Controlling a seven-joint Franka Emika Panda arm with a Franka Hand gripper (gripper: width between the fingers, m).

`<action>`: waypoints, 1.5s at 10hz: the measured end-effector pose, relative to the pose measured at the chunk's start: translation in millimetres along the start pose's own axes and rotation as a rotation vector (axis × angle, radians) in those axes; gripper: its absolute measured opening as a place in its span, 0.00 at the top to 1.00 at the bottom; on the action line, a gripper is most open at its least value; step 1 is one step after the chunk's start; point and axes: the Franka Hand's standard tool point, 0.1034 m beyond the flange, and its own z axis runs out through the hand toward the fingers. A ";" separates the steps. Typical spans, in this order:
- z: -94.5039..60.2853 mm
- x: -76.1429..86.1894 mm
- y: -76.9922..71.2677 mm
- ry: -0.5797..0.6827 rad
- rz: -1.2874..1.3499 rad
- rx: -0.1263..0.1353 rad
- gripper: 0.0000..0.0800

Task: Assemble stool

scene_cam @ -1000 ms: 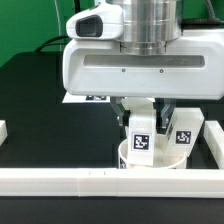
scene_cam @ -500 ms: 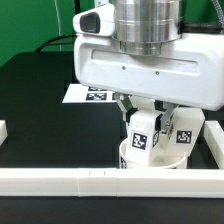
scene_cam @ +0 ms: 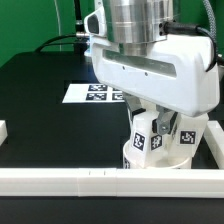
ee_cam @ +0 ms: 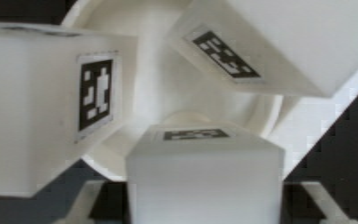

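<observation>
Stool seat [scene_cam: 150, 158], the round white disc, sits at the near edge of the black table [scene_cam: 40, 110], pressed up against the long white border rail [scene_cam: 60, 180] on the exterior view's right half, and we've got legs standing up out of it. Our gripper [scene_cam: 152, 128] is directly over that disc, and we judge the fingers about half open, pinched on the tagged leg [scene_cam: 143, 135] that rises from the seat's near side; the pads themselves show below the big white hand, pressed on both sides of the leg, so the contact is plainly seen.

The relation that matters: this leg's long axis runs close to vertical, with a slight lean, and it lies straight below our wrist, in line with the socket beneath it. A second leg [scene_cam: 185, 135] stands just beside it toward the exterior view's right, also tagged and tilted a touch. In the wrist view we see three blocky legs crowding round: one at the side [ee_cam: 51, 110], one angled across [ee_cam: 247, 55], and one end-on close to the lens [ee_cam: 197, 165], with the seat's pale surface between them.

So any turning or pressing we do has to go down that upright axis, and the neighbouring leg leaves us little room sideways. The marker board [scene_cam: 95, 93] lies well behind, clear of it all.
</observation>
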 end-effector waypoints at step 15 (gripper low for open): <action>-2.2 -7.0 -4.8 -0.048 0.663 0.028 0.21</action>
